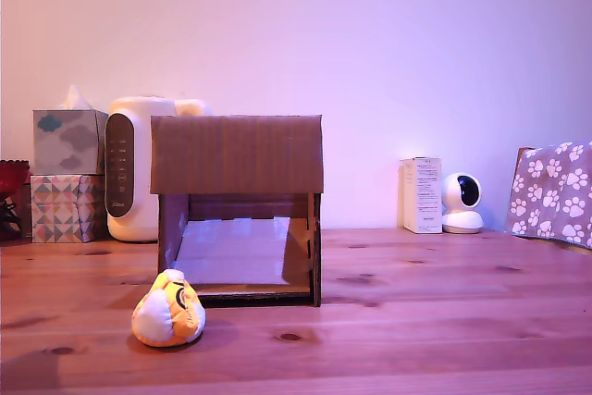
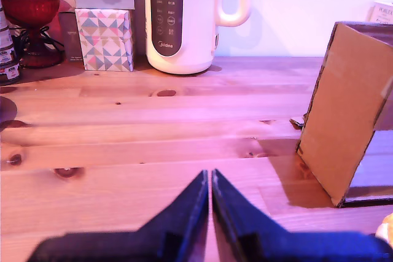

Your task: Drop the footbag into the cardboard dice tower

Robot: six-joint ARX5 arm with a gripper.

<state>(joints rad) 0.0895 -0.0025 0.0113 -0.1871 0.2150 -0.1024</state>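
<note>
Red glass bowl [image 2: 29,3]: on a stem at the far edge of the table [image 1: 444,321], at the exterior view's left; contents not visible.
Tissue boxes: two stacked against the wall; cloud-patterned box [image 1: 67,141] on top with a white tissue sticking up from it, triangle-patterned box [image 1: 65,207] beneath.
White appliance [image 1: 139,168]: upright jug-like body just beside the tissue boxes, dark control strip down its front, handle visible in the wrist view; inside hidden.
Footbag [image 1: 168,309]: on the table in front of the tower's lower corner at the exterior view's left, near it but apart; outside the tower. Slightly squashed, about as tall as wide, narrowing toward the top; orange and yellow panels with white at the ends, dark curved mark facing the camera and a little to the exterior view's right.
Cardboard dice tower [image 1: 237,154]: centre of the table, wide flat panel above, rectangular front opening below facing the exterior camera; pale sloped ramp [image 1: 236,249] inside, bare.
End effector [image 2: 209,179]: seen only in the wrist view, low over bare table, dark fingers pressed nearly together with a hairline gap, holding nothing; tower side wall ahead of it and to the right.
White carton [image 1: 422,194]: upright near the wall, closed.
Small white camera [image 1: 461,203]: just beside the carton.
Paw-print fabric [image 1: 553,191]: at the exterior view's right edge.
</note>
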